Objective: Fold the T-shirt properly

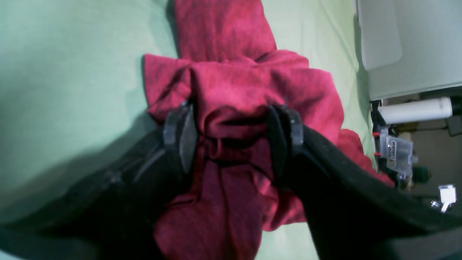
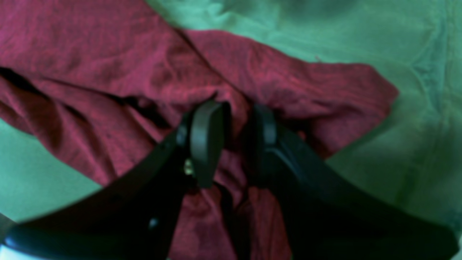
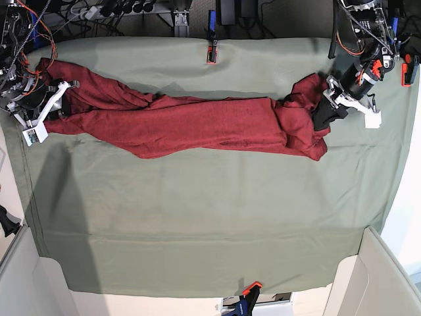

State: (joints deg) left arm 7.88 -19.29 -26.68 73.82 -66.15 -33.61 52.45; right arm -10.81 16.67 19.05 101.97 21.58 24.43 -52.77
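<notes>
**Red shirt stretched end to end, no fold made yet**

Closest to my left wrist camera, my left tool point(image 1: 231, 139) stands with its two black pads set wide apart, and a thick bunched wad of the large brick-red, faintly heathered knit T-shirt point(image 1: 231, 86) fills the whole gap between them; I judge that a grip on a fat gather of cloth, not an empty spread. Beyond the pads the fabric runs away in a rumpled band over the sage-green cloth covering the table point(image 1: 72, 72). At my right wrist, my right tool point(image 2: 232, 144) has its pads much closer together, with a narrow ridge of the same red knit pinched between them and a sleeve-like flap lying just past it on the green.

From the overhead camera the picture is plain: the T-shirt point(image 3: 197, 122) lies in the far half of the table as one long twisted rope, its ends held by my right tool point(image 3: 54, 108) at that view's left and my left tool point(image 3: 325, 112) at its right. The near half of the green cloth point(image 3: 197, 224) carries nothing of the garment. Black clamps with orange tips point(image 3: 212, 49) pin the cloth at the far and near edges.

As I read it, the work is at an early stage. The shirt is drawn out lengthwise but not spread flat; body and sleeves are tangled together, and I cannot tell front from back. Flattening, squaring the sleeves and every fold remain to be done.
</notes>
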